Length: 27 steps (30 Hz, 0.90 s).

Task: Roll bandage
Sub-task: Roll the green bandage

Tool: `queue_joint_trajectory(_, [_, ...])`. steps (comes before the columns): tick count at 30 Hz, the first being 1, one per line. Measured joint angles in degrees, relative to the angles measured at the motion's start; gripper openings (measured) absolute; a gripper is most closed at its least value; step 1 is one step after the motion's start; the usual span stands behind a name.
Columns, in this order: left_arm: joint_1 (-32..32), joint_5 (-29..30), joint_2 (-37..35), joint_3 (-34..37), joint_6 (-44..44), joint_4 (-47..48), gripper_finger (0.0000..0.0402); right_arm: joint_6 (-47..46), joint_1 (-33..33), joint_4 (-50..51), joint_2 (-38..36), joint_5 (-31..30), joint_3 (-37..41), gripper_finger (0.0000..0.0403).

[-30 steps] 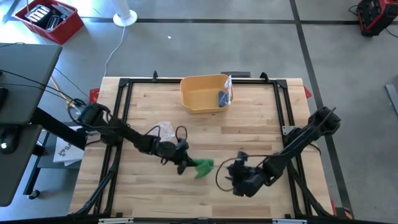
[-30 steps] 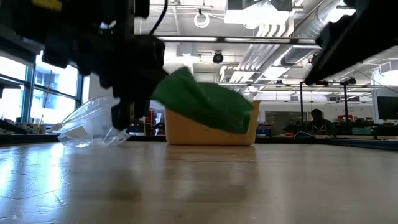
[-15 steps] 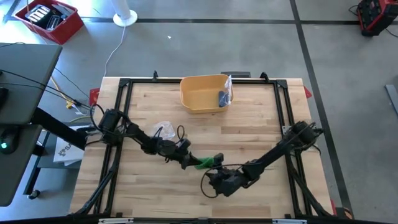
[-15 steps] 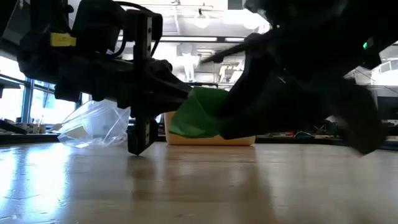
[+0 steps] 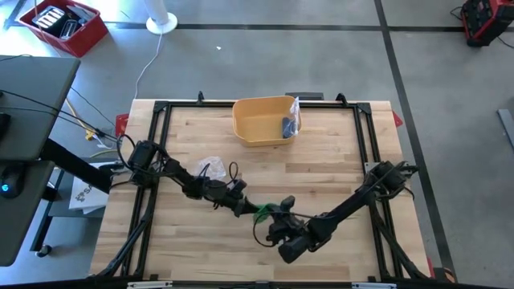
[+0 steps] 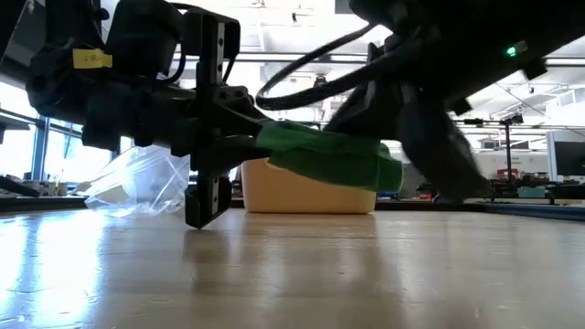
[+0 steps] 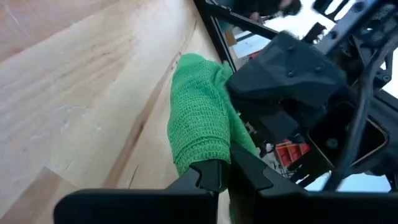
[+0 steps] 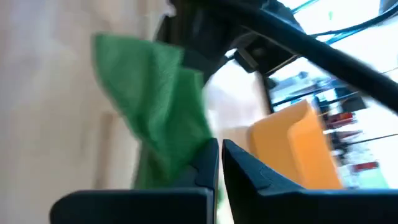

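Above the front middle of my wooden desk (image 5: 321,172), I hold a green bandage (image 6: 329,157) in the air with my left arm. My left pincer (image 7: 225,168) is clenched on one end of the cloth, fingers nipped tight around the weave, while my right pincer (image 8: 219,155) is closed beside the other end, the green fabric bunched just past its fingertips. Seen level with the desk, the bandage hangs clear of the wood as a loose, lumpy band, not yet a tidy roll. Behind it, well apart, stand a yellow bin (image 5: 265,120) at the far edge and a crumpled clear plastic bag (image 6: 137,183) near my left arm. The risk, as I judge it, lies in the grip itself: the cloth is soft and stretchy, and if my left pincer holds only a thin fold, a turn of the wrist could pull it free and let the strip sag to the desk. With my two wrists so close together, a careless rotation might also knock one pincer against the other, or snag the loose cable (image 6: 311,78) looping above the bandage, and twist the cloth instead of winding it.
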State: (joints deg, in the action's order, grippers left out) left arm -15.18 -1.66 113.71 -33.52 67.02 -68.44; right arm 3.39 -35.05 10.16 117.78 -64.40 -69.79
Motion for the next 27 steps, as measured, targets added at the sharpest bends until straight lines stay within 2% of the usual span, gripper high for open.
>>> queue_joint_trajectory(5, [0.00, 0.18, -0.03, -0.11, -1.74, 1.19, 0.0036, -13.19, 0.02, 8.54, -0.24, 12.17, -2.20, 0.0003])
queue_joint_trajectory(10, [-0.06, 0.42, -0.15, -0.13, -2.30, 4.22, 0.0073, -18.92, -1.57, 12.33, -1.79, 15.45, -1.89, 0.0002])
queue_joint_trajectory(13, [0.17, 0.14, -0.22, -0.24, 0.25, 6.08, 0.0061, -20.55, -1.82, 11.90, -4.81, 18.07, -1.93, 0.0002])
queue_joint_trajectory(15, [0.21, 0.18, -0.26, -0.22, 0.40, 6.86, 0.0040, -20.65, -1.30, 11.87, -5.87, 22.13, -1.98, 0.0011])
queue_joint_trajectory(18, [0.67, 0.41, -0.24, -0.22, 0.87, 6.93, 0.0011, -18.84, -0.57, 11.31, -6.25, 28.49, -1.96, 0.0046])
queue_joint_trajectory(20, [0.96, 0.86, -0.20, -0.22, 1.27, 6.93, 0.0008, -18.42, -0.17, 10.88, -6.18, 30.61, -1.96, 0.0081])
queue_joint_trajectory(24, [1.82, 1.96, -0.20, -0.13, 2.10, 6.91, 0.0016, -15.08, 0.21, 10.31, -6.01, 30.35, -1.93, 0.0152])
queue_joint_trajectory(27, [1.79, 2.57, -0.15, -0.13, 2.00, 7.01, 0.0013, -11.82, 0.35, 8.56, -5.76, 25.61, -1.93, 0.0180])
